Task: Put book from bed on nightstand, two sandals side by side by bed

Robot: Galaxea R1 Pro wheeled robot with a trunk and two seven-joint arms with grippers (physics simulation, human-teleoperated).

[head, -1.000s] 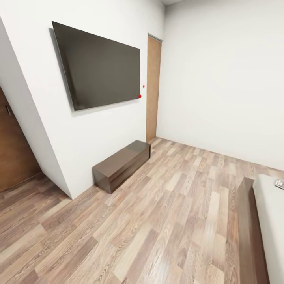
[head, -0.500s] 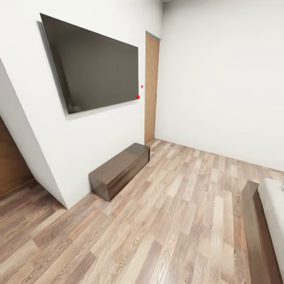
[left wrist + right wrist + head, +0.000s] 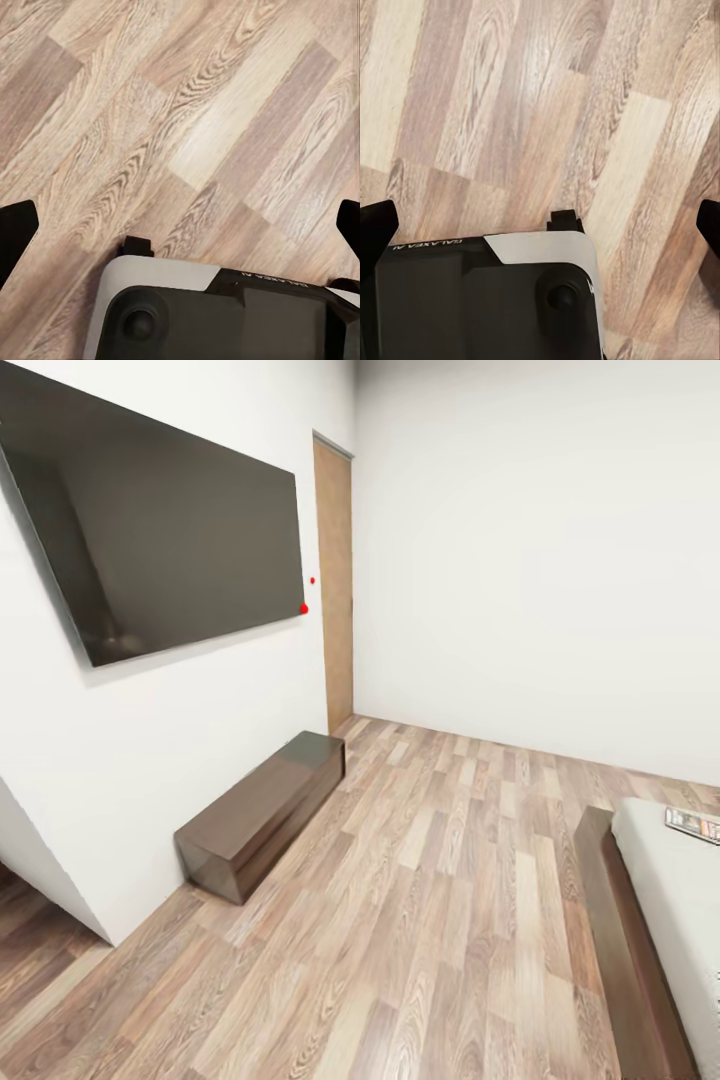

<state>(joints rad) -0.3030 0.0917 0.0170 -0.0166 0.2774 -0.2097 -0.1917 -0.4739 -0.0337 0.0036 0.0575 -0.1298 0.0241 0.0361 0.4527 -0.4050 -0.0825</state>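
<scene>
White-walled bedroom [image 3: 540, 560] with brown wood-plank floor [image 3: 430, 900]. Large dark flat screen [image 3: 160, 540] mounted on the left wall, two small red dots just past its lower right corner. Narrow light-brown wooden door [image 3: 335, 585] in the far corner beside it. Long low dark-brown wooden bench cabinet [image 3: 262, 812] with glossy top sits on the floor against the wall under the screen.

At the right edge: corner of the low platform bed [image 3: 625, 950], dark brown wooden frame, plain light grey mattress on top. Small thin paperback book [image 3: 694, 823], dark cover with orange band, lies flat on the mattress near the bed's far end, partly cut off by the frame edge.

Left wrist view: left gripper [image 3: 180, 225] hangs over bare plank floor, black fingertips far apart at opposite sides, wide open, nothing between them; robot's grey-and-black base below it. Right wrist view: right gripper [image 3: 540, 225] likewise spread wide over the planks, holding nothing, base under it too.
</scene>
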